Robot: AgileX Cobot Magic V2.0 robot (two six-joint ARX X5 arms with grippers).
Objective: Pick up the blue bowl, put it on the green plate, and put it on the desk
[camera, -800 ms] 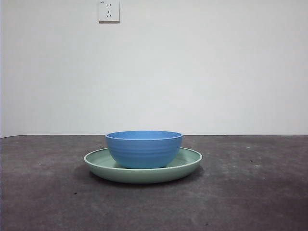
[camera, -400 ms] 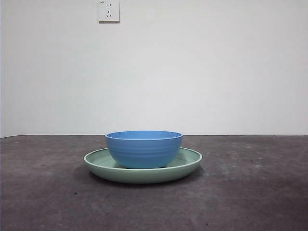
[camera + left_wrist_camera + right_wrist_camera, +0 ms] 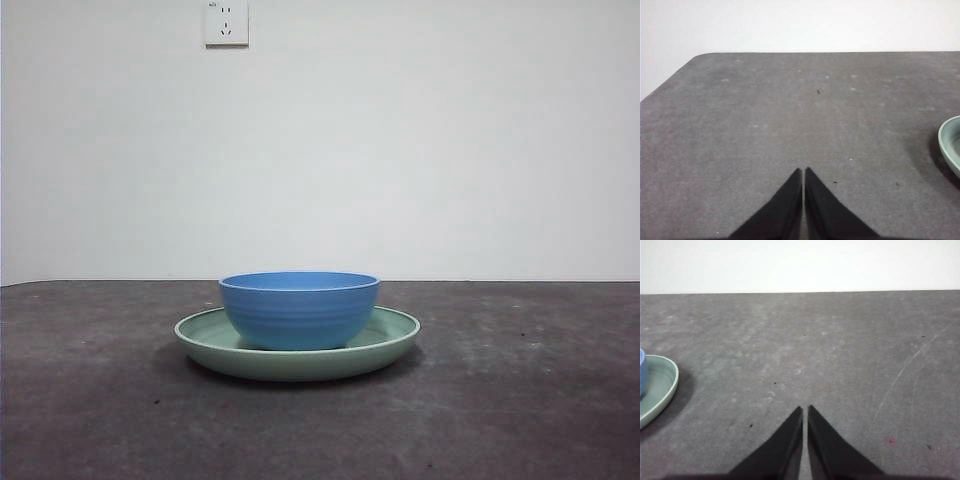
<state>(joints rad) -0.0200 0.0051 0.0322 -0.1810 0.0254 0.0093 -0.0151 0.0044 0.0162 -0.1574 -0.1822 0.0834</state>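
both grippers idle, well apart from load: left gripper [image 3: 803, 172] & right gripper [image 3: 805, 410] jaws pressed together over bare desk [image 3: 520, 400]; risk: rim pinch on blue bowl [image 3: 299, 308] may drag green plate [image 3: 390, 340] or slip; bowl sits upright in plate centre; bowl inside not visible.

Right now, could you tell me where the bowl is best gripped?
Probably the blue bowl's rim, from above, one jaw inside and one outside: it sits upright and open in the green plate, whose raised rim hinders a low side approach to its curved wall.
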